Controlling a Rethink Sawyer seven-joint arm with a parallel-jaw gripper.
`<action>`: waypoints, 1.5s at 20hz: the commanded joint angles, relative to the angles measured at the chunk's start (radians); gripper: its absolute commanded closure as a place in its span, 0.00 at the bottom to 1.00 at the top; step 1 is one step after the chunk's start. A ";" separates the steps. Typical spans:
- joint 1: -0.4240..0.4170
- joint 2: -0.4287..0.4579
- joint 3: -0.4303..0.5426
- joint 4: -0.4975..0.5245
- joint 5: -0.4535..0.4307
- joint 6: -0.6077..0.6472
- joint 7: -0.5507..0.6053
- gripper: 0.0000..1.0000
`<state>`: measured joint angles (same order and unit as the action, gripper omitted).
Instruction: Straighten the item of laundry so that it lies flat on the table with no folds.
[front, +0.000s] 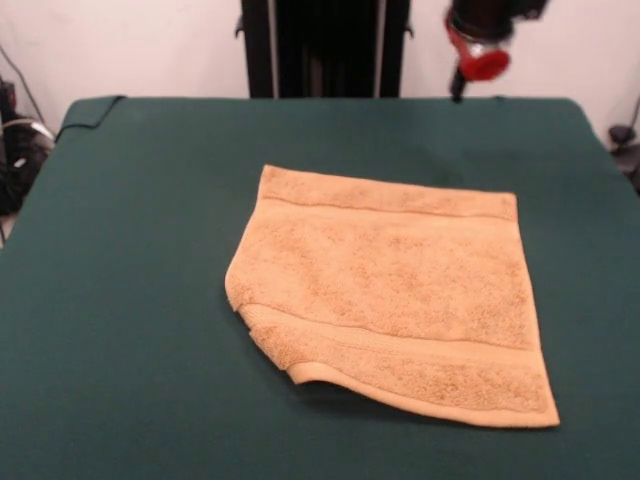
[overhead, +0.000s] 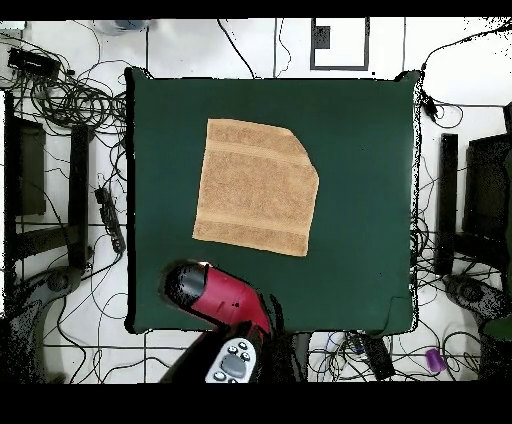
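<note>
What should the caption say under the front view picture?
Orange towel on the green table, one near corner folded under, arm raised behind.

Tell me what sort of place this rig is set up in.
Most likely a robotics lab or test cell, not a home. The table is draped in plain green cloth, loose cables sprawl over the tiled floor around it, and only one towel lies there.

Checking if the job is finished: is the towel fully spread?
Not quite. The towel lies mostly flat, but one corner is tucked under, cutting that corner off.
</note>
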<state>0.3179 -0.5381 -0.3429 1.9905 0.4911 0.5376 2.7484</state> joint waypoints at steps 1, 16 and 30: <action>-0.053 -0.022 -0.177 -0.183 -0.117 0.096 0.037 1.00; -0.338 -0.080 0.097 -0.152 -0.305 -0.356 -0.052 1.00; -0.276 0.063 0.068 -0.196 -0.328 -0.409 0.055 1.00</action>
<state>-0.0326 -0.5923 -0.3646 1.8270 0.1451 0.0075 2.7484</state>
